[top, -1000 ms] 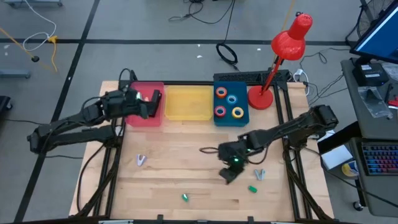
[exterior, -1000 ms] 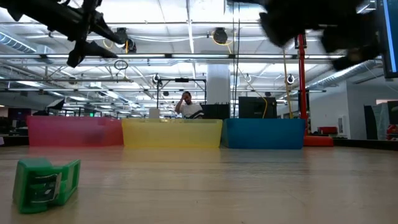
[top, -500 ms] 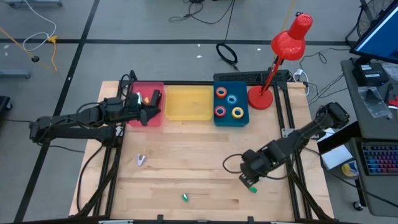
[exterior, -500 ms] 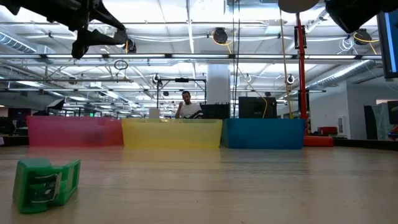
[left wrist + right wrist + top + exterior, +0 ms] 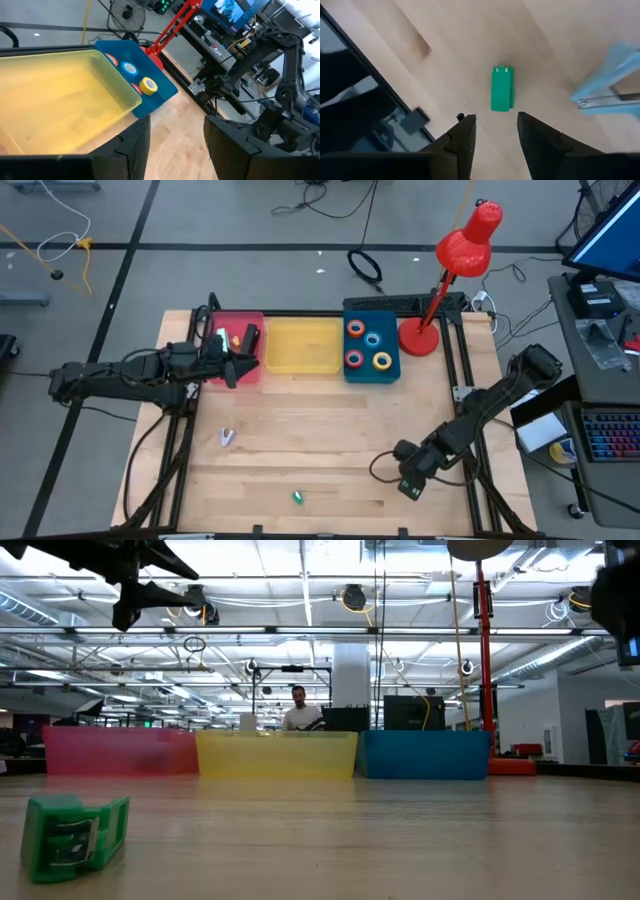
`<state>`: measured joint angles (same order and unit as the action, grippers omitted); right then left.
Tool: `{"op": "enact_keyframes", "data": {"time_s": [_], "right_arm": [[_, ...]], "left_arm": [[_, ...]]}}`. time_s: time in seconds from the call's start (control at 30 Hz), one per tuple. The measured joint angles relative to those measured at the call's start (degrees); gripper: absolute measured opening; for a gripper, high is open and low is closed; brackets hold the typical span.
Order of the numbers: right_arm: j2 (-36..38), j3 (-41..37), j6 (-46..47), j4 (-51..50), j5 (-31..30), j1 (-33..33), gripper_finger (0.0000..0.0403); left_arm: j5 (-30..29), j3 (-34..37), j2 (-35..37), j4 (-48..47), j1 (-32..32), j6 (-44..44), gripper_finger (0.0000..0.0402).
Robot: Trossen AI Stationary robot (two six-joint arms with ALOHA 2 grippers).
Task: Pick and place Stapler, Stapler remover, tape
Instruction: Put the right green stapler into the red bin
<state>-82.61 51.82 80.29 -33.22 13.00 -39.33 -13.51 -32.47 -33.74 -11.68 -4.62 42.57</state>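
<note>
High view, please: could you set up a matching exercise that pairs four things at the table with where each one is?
Things:
1. tape rolls
2. left gripper
3. right gripper
4. red lamp

Places:
A. at the red bin
B. inside the blue bin
C. standing just right of the blue bin
D. near the table's front edge, by a small green item

Pairs: 1-B, 2-A, 3-D, 4-C

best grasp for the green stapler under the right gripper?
Come straight down with the right gripper, jaws open, across the green stapler's narrow width at mid-body. It lies flat on the table, long and slim, so its long sides probably make the best faces; the light-blue remover lies clear.
</note>
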Motion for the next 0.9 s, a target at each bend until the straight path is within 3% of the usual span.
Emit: {"op": "enact_keyframes", "data": {"time_s": [0.27,0.6,0.9], "right_arm": [[0.00,-8.57,3.08,8.48,5.07,-0.18,0.0134],[1.24,-9.53,3.19,9.72,5.06,-0.18,0.0134],[7.40,-9.53,1.64,12.77,-1.99,-0.16,0.0136]], "left_arm": [[-3.30,0.00,0.00,0.00,1.43,-0.02,0.0184],[-4.84,0.00,0.00,0.00,2.16,1.45,0.0184],[-4.86,0.00,0.00,-0.02,2.14,1.43,0.0184]]}}
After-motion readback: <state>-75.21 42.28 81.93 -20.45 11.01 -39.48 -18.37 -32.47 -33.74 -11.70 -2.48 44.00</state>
